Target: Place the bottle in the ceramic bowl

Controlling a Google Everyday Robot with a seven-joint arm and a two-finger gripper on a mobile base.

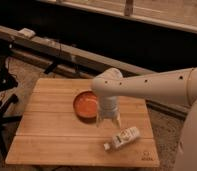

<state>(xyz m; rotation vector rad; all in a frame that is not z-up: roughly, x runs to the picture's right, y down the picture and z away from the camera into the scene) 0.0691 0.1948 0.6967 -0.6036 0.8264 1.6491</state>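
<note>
Gripper (108, 121) hangs low over table (47, 135), fingers spread, holding nothing. Bottle (123, 138) lies on side near fingers, camera side. Bowl (86, 105) close on other side. Bottle looks light, hard, smooth, maybe slippery. Best pinch across flat middle.

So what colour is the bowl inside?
Orange-red, in the camera view; the gripper is beside the ceramic bowl.
</note>
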